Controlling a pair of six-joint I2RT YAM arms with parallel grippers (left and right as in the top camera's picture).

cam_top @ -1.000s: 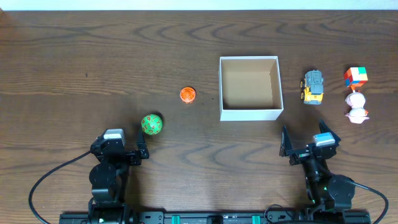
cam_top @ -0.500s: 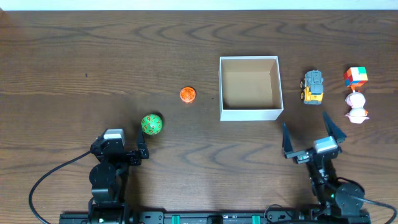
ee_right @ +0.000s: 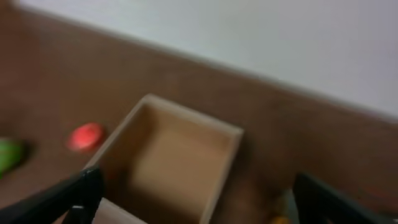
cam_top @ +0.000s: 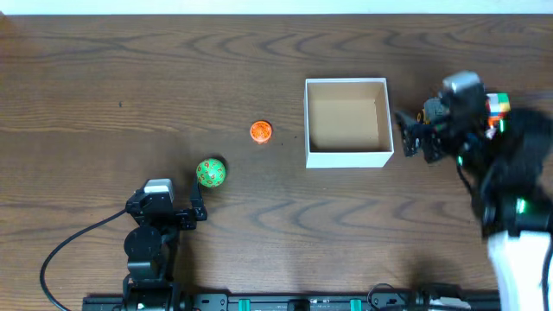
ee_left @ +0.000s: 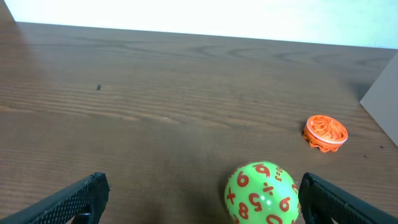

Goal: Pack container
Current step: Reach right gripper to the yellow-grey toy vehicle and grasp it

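The container (cam_top: 348,158), a square box with white walls and a brown inside, stands right of centre with nothing in it. My right gripper (cam_top: 406,134) is open and empty, just right of the container, above the toy truck (cam_top: 429,110). The blurred right wrist view looks down on the container (ee_right: 193,116) between the open fingers (ee_right: 199,208). My left gripper (cam_top: 197,212) is open at the front left, with a green number ball (cam_top: 210,172) just ahead of it. In the left wrist view the ball (ee_left: 262,194) sits beside the right finger of the open jaws (ee_left: 205,205).
An orange disc (cam_top: 260,131) lies left of the container; it also shows in the left wrist view (ee_left: 325,132). A colour cube (cam_top: 498,104) peeks out past the right arm. The arm hides the toys at the far right.
My right arm has swung from the front right up to the container's right side, over the toys there. The left arm and the toys have not moved.
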